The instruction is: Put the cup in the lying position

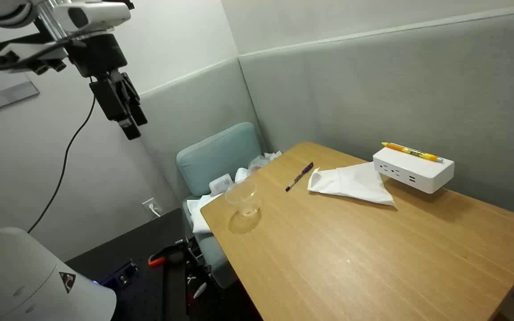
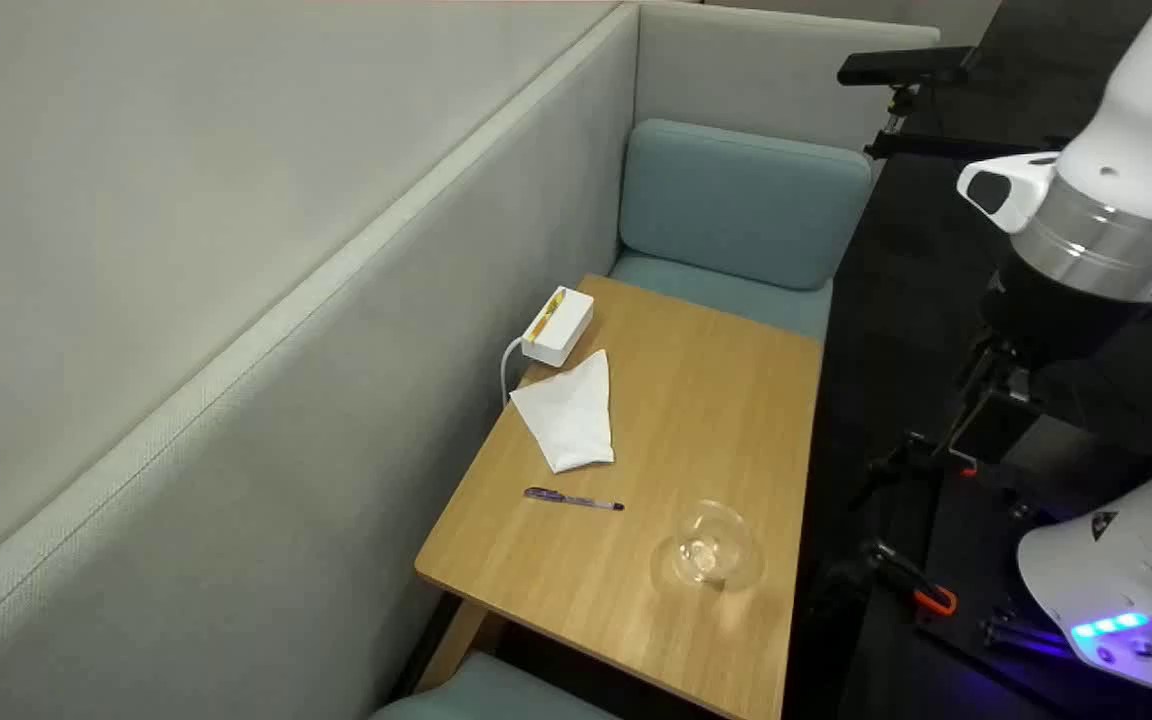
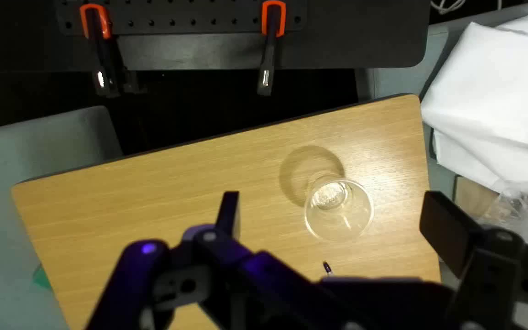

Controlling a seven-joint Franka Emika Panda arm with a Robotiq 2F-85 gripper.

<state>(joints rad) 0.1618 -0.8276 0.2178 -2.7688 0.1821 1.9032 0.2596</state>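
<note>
The clear see-through cup [image 1: 242,200] stands upright on the wooden table [image 1: 328,249], near the table's end by the chair. Its rim faces up and its base rests on the wood. It also shows in an exterior view [image 2: 710,545] and in the wrist view [image 3: 338,211], where I look down into it. My gripper [image 1: 135,127] is high above and off to the side of the table, apart from the cup. In the wrist view the gripper [image 3: 332,208] has its fingers wide apart with nothing held, and the cup appears between them, well below.
A thin dark pen [image 1: 299,177], a white cloth or paper [image 1: 350,183] and a white power box [image 1: 413,167] with a yellow pen [image 1: 411,152] on top lie along the wall side. A fabric partition [image 1: 386,89] borders the table. Clamps with orange parts [image 3: 273,18] sit on the robot's black base.
</note>
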